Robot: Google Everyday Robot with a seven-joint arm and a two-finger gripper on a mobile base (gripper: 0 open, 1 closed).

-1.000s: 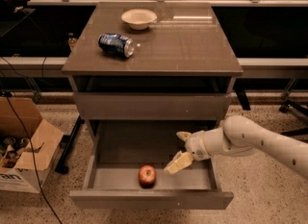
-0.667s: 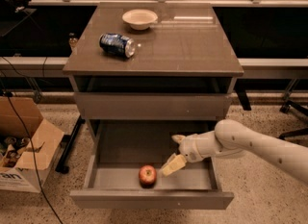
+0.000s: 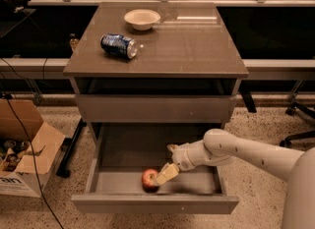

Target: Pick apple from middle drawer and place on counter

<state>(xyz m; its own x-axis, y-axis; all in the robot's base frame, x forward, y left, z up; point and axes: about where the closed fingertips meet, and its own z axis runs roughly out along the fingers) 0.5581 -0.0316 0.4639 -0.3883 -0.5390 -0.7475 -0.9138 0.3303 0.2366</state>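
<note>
The apple lies in the open middle drawer, near its front and a little left of centre. My gripper reaches into the drawer from the right and is open. Its near finger is right against the apple's right side; the other finger sits further back, near the drawer's rear. The apple is not between the fingers. The counter is the glossy top of the cabinet above.
A blue soda can lies on its side on the counter's left part, and a white bowl stands at the back. An open cardboard box sits on the floor at left. An office chair base is at right.
My gripper has moved left across the drawer toward the apple; its near finger now reaches the apple's side. The apple has not moved.
</note>
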